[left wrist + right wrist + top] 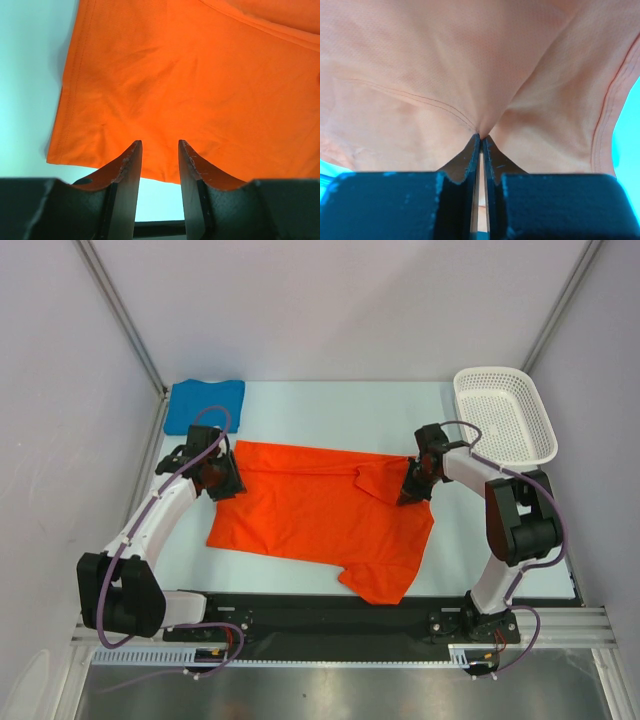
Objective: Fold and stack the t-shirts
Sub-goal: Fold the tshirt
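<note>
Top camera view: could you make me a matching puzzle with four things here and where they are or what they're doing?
Things:
1. orange shirt
2. blue shirt
3. white basket
4. right arm's fingers

Place or state:
A. far left corner, folded small
B. pinched shut on orange cloth
C. far right corner
D. spread out in the middle

Pairs: 1-D, 2-A, 3-C, 4-B

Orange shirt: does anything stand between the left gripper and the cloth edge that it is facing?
Nothing visible does. The left gripper is open, with its tips well above the orange shirt. Only the table shows beside and below that edge.
</note>
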